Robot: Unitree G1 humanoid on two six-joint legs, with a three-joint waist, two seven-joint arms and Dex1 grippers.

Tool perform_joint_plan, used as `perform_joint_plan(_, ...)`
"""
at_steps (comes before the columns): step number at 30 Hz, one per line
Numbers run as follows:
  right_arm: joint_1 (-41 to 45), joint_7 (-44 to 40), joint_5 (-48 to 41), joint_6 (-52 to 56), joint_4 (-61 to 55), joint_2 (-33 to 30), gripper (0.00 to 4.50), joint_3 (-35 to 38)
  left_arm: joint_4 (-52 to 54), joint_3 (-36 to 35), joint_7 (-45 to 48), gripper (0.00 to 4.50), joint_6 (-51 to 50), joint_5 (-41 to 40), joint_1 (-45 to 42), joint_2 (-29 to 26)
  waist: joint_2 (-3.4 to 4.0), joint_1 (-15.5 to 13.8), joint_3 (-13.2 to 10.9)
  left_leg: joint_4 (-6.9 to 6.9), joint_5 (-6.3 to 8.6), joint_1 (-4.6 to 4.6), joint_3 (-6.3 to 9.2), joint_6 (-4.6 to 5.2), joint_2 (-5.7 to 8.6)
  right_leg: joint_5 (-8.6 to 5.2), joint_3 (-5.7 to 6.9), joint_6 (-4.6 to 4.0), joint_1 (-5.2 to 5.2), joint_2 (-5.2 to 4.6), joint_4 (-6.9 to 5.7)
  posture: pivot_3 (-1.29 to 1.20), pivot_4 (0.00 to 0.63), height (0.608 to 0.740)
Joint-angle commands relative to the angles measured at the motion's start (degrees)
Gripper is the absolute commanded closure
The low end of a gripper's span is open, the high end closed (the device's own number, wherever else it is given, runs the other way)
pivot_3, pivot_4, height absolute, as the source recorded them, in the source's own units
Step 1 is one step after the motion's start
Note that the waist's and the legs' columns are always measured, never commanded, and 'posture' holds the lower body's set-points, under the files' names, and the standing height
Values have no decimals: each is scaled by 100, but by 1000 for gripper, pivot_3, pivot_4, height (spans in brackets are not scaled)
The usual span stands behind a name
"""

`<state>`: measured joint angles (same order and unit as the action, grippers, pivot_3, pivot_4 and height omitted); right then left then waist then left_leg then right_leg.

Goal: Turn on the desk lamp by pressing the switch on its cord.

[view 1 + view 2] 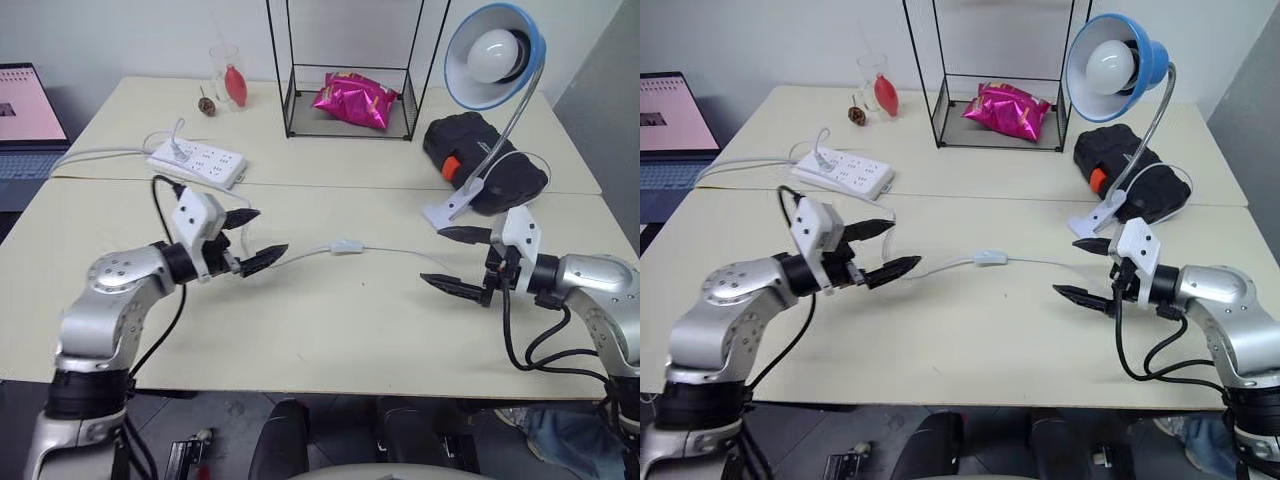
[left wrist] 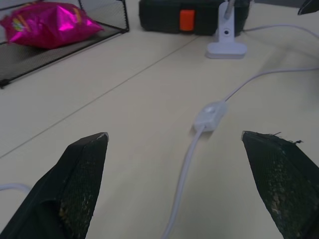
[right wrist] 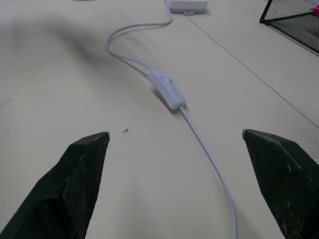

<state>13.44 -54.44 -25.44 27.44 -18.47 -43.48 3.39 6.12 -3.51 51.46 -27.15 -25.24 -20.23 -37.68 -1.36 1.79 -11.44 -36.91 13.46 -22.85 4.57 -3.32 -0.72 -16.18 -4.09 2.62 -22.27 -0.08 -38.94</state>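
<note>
While the switch (image 1: 346,246) lies flat on the pale table (image 1: 330,340), roughly midway between the two arms, nothing touches it. The thin white cord (image 1: 400,252) runs from it toward the right side, where the desk lamp (image 1: 494,57) stands on its white clip base (image 1: 447,213), its silver neck bending up to a blue-rimmed shade with a white bulb that looks unlit. On the other side the cord (image 1: 305,254) curves off toward the left gripper (image 1: 252,238).

The left gripper hovers above the table with its two black fingers spread wide and nothing between them — its tips point toward the switch, which sits a little ahead of them. The right gripper (image 1: 454,258) faces it from the opposite side, near the lamp's base, fingers likewise wide apart and empty, with the cord passing between and below them.

Behind the lamp's base rests a black case with an orange latch (image 1: 482,152). Farther back stands a black wire rack (image 1: 350,100) holding a pink snack bag (image 1: 353,101). On the left half of the table lies a white power strip (image 1: 197,161), and beyond it a clear glass (image 1: 226,72) — something red inside it. A laptop (image 1: 28,110) sits at the far left edge.
</note>
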Motion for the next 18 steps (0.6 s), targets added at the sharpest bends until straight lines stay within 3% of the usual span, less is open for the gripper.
perform_joint_plan(1, -54, 547, -217, 736, -595, 35, 0, 142, -677, 383, 210, 22, -202, 13, -597, 310, 0, -1, 0, 0, 0, 0, 1, 0, 0, 1, 1, -2, 0, 1, 0, 0, 150, 740)
perform_joint_plan(10, -457, 1230, -483, 1511, -1560, 134, 0, 225, -2916, 1111, 919, 22, -187, 389, -2072, 1152, -1, 6, 0, -1, 0, -8, 8, 0, 6, 1, 2, 0, -2, 4, 0, 0, 150, 740)
perform_joint_plan(18, -500, 1385, -597, 1736, -1869, 43, 0, 256, -4068, 1288, 1391, 22, -45, 742, -2605, 1446, -2, 24, 0, 1, 0, -8, 10, 1, 3, 0, 3, 2, -4, 9, -2, 0, 150, 740)
